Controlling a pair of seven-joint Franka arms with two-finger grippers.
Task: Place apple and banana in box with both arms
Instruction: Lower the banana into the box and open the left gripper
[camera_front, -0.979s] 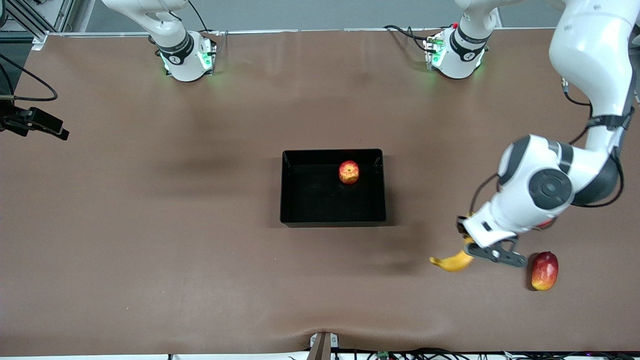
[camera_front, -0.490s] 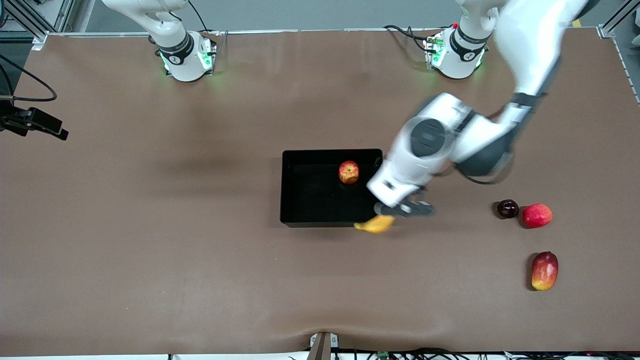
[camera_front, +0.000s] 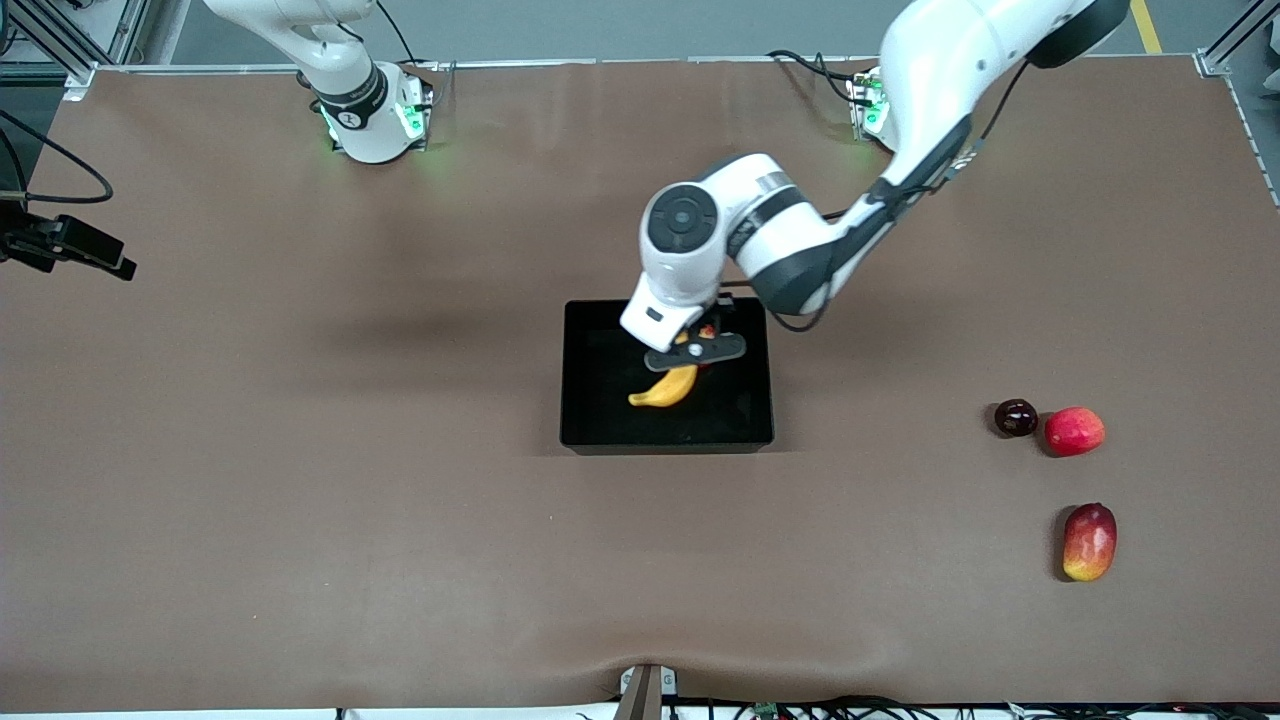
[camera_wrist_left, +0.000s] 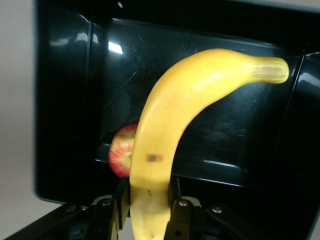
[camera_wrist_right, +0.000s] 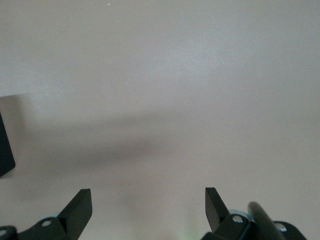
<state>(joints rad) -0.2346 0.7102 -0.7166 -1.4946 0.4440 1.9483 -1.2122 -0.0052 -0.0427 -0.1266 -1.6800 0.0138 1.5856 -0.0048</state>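
Holding the curved yellow banana (camera_front: 664, 388) clamped in my left gripper (camera_front: 697, 351) over the shallow glossy black box (camera_front: 580, 420), beside the mottled red apple (camera_wrist_left: 122, 157) inside; I should lower before releasing. Right gripper (camera_wrist_right: 148, 207) waits, fingers spread.

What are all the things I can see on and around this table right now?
Box: one, glossy black, middle of the table.
Apple: one, red with yellow patches, in the box, mostly hidden under the gripper in the front view.
Banana: one, yellow, held over the box.
Dark round fruit: one, near black, toward the left arm's end.
Pinkish-red fruit: one, beside the dark one.
Red-yellow long fruit: one, nearer the front camera than those two.
Table: one, brown.
Left gripper: black, shut on the banana over the box.
Right gripper: black, open, over bare table; that arm waits.
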